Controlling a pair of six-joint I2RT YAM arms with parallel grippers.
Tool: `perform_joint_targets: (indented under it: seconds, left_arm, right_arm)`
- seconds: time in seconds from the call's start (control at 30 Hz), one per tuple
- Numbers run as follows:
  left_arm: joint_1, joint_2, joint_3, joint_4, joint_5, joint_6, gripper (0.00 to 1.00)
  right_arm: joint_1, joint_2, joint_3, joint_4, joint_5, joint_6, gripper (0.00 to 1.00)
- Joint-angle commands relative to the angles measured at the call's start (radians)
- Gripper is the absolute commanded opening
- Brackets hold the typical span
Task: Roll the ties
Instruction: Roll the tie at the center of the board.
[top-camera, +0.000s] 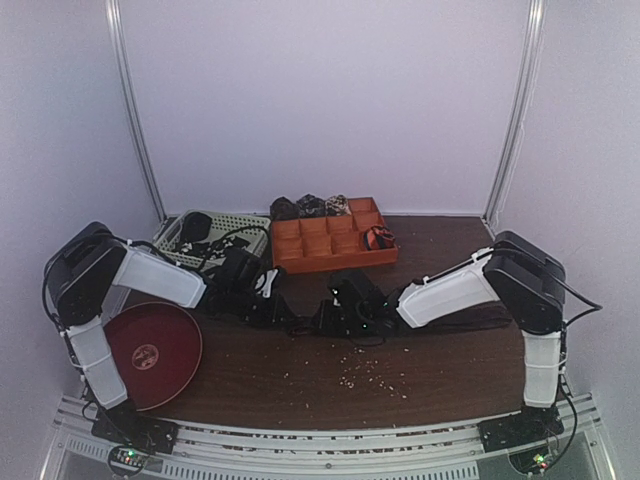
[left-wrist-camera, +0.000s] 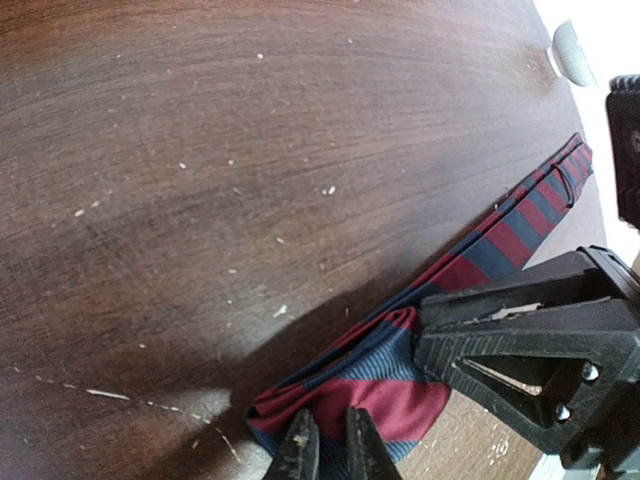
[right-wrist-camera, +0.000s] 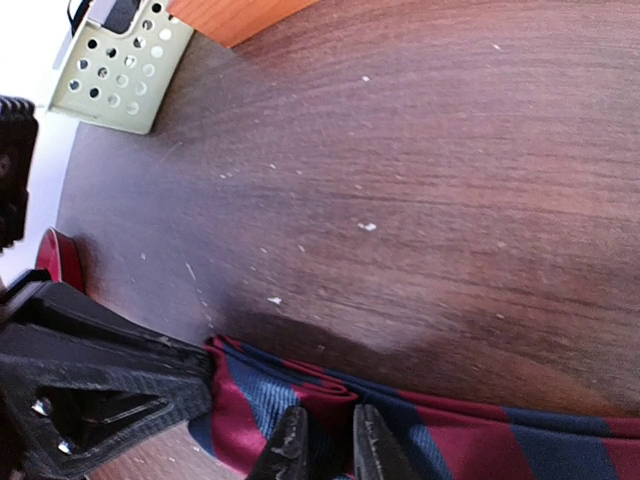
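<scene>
From above, the striped tie (left-wrist-camera: 500, 245) was lost in dark shadow. In the left wrist view its folded end ran off the bottom edge beside the left gripper (left-wrist-camera: 332, 438), which was itself cut there. In the right wrist view it left the bottom and right edges beside the right gripper (right-wrist-camera: 322, 438). Beyond the tie, the orange tray (top-camera: 330, 264) held contents too small to tell.
</scene>
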Motion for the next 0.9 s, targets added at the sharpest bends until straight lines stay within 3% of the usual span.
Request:
perform_joint_targets:
  seconds: [0.0, 0.57, 0.87]
  left_arm:
    - [-0.009, -0.017, -0.001, -0.012, -0.031, -0.008, 0.12]
    - [-0.026, -0.036, 0.006, 0.001, 0.034, -0.009, 0.13]
    - [-0.038, 0.007, -0.005, -0.024, -0.059, 0.011, 0.13]
  right_arm:
    - [0.001, 0.025, 0.041, -0.038, -0.005, -0.059, 0.16]
    - [-0.007, 0.051, 0.081, -0.06, 0.0, -0.152, 0.12]
    - [-0.015, 0.017, 0.083, -0.126, 0.044, -0.164, 0.16]
